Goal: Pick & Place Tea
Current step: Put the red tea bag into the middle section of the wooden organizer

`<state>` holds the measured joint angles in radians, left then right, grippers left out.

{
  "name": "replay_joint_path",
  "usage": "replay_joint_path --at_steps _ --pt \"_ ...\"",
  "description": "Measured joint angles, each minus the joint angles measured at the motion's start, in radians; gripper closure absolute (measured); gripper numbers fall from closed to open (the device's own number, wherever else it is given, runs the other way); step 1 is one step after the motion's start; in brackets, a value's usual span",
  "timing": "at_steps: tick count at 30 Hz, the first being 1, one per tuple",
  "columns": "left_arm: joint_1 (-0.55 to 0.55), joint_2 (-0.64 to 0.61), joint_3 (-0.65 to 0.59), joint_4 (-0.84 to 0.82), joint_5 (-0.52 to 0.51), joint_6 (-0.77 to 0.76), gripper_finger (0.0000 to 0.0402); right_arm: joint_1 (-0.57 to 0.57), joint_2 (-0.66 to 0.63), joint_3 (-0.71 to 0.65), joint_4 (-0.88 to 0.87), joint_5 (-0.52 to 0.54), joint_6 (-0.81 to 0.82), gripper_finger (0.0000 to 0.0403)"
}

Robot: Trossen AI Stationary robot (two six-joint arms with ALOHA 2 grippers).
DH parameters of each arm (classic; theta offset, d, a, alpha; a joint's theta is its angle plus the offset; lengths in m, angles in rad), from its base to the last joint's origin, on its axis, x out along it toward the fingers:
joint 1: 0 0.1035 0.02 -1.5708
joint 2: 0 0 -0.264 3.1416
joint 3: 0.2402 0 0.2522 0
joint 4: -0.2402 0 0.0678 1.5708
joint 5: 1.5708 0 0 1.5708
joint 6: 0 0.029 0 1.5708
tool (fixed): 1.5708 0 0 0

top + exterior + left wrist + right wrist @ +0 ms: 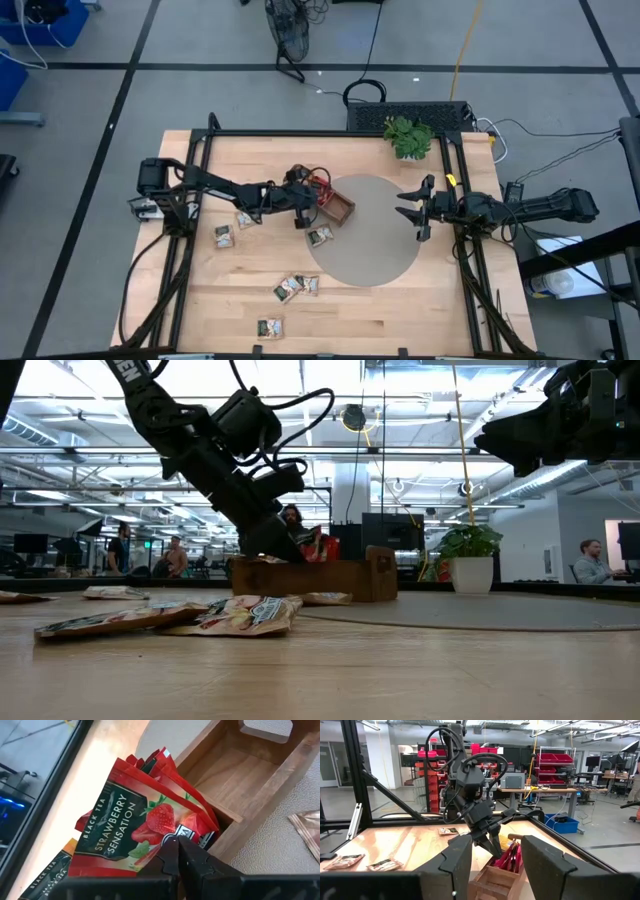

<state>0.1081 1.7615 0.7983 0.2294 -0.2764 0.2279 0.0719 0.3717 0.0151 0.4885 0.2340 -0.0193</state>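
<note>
Where left tool [176,851] pinches red sachet [131,827] at tray [235,780] edge, right tool [413,213] gaping (over mat).

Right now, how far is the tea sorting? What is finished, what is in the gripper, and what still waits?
Done: several red sachets already stand in the wooden tray. In hand: the left gripper is shut on a red strawberry sachet at the tray's edge. Left: loose sachets lie on the table, about six in the high view. The right gripper hangs open over the grey mat, empty.
</note>
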Motion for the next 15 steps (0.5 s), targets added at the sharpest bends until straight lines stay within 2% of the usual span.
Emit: replay_joint_path --at_steps 6,15 --pt "-0.012 -0.025 -0.001 -0.005 -0.021 0.005 0.0397 0.000 0.000 0.000 0.000 0.000 0.000 0.0248" --pt "-0.043 -0.069 -0.003 0.005 -0.070 0.025 0.0352 0.000 0.000 0.000 0.000 0.000 0.000 0.0248"
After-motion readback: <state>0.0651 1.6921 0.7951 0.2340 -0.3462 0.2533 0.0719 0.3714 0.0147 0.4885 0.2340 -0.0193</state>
